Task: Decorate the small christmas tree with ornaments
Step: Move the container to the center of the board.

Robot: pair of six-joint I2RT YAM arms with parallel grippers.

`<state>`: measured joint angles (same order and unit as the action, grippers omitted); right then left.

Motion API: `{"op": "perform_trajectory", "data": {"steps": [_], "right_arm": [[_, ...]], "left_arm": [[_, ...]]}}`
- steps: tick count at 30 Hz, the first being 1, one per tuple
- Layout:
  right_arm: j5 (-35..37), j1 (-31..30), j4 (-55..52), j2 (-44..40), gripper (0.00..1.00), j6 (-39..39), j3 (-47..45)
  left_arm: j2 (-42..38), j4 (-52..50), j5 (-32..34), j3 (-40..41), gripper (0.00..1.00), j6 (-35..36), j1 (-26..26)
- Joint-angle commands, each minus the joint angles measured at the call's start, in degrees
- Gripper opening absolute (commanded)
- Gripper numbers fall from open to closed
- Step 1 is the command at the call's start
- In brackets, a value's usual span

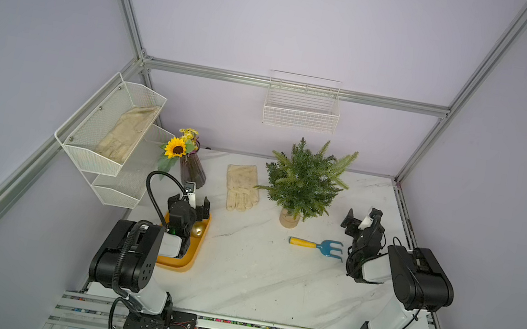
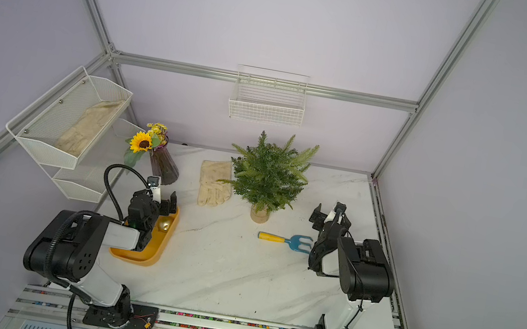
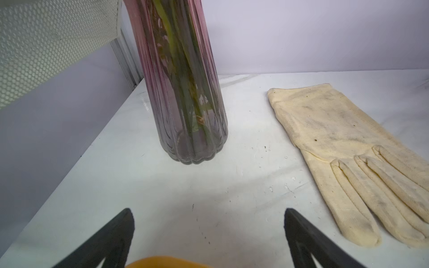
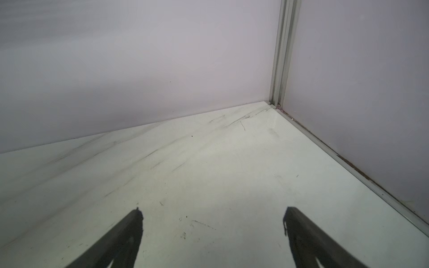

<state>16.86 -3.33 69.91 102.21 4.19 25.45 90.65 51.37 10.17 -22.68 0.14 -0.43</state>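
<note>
Left jaws stand wide apart, empty, above the yellow tray (image 1: 181, 266), where a gold ornament (image 1: 197, 229) lies. The small christmas tree (image 1: 306, 180) stands upright at the back middle of the bench (image 1: 254, 272). Right jaws gape empty to its right.

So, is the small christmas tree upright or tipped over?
Upright: the small christmas tree stands on its wooden stump base, with its branches rising above it.

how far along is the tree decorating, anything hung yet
Done: nothing; the small christmas tree shows no baubles. In hand: nothing; the left gripper hangs open at the far end of the yellow tray, the right gripper open over the table. Left: everything; one gold bauble sits in the tray.
</note>
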Motion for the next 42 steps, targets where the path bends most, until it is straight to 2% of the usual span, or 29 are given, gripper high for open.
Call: {"op": "perform_trajectory", "data": {"steps": [1, 21, 26, 30, 36, 37, 42], "right_arm": [[-0.43, -0.27, 2.7, 0.05, 0.97, -0.32, 0.37], [-0.63, -0.27, 2.57, 0.0, 0.97, -0.39, 0.38], [1.72, -0.38, 2.92, -1.43, 0.97, 0.23, -0.32], [3.25, -0.44, 0.78, -4.9, 0.97, 0.99, -0.74], [4.25, -0.44, -8.61, -10.57, 0.97, 2.72, 0.91], [4.23, -0.43, -11.23, -11.64, 0.97, 3.24, 1.69], [2.47, -0.42, -23.69, -17.26, 0.95, 5.44, 5.36]], "left_arm": [[-0.59, 2.33, 0.11, 0.71, 1.0, -0.34, 0.25], [-0.74, 2.82, 0.03, 1.07, 1.0, -0.27, 0.27], [-3.8, 0.91, 4.55, 1.19, 1.0, -0.84, -0.17], [-10.71, -13.19, 8.35, -2.8, 1.0, -1.95, -0.61], [-17.87, -42.82, 10.7, -13.67, 1.0, -11.89, -0.89], [-18.3, -48.07, 9.82, -15.94, 1.0, -15.36, -0.89], [-16.54, -67.28, 0.39, -25.02, 0.91, -17.12, -0.89]]}}
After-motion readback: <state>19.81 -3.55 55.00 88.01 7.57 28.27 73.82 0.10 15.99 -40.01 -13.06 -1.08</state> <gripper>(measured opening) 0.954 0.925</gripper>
